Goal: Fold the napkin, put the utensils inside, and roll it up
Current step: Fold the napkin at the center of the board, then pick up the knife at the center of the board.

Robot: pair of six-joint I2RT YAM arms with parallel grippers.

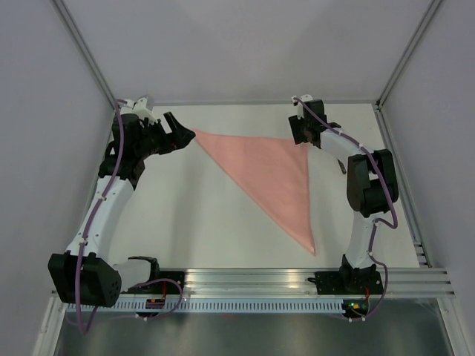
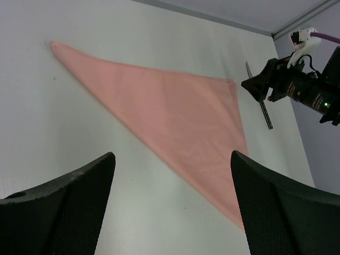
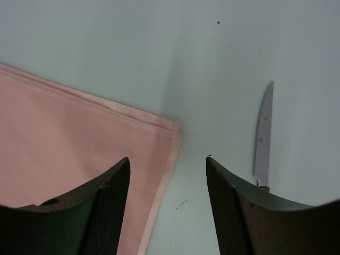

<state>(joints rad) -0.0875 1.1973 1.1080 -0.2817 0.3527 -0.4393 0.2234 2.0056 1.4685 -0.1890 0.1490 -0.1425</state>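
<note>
The salmon-pink napkin (image 1: 274,174) lies flat on the white table, folded into a triangle with corners at the far left, the far right and the near right. My left gripper (image 1: 180,130) is open just off the far-left corner, holding nothing; its wrist view looks along the napkin (image 2: 175,117) between wide jaws (image 2: 171,156). My right gripper (image 1: 303,138) hovers open over the far-right corner, where the doubled hem (image 3: 159,127) shows two layers between and under its empty jaws (image 3: 167,159). One utensil, a slim grey knife (image 3: 263,133) (image 2: 264,109) (image 1: 342,167), lies on the table just right of that corner.
Grey walls and a metal frame enclose the white table (image 1: 193,215). The right arm's elbow (image 1: 371,185) stands near the knife. An aluminium rail (image 1: 252,282) carrying both arm bases runs along the near edge.
</note>
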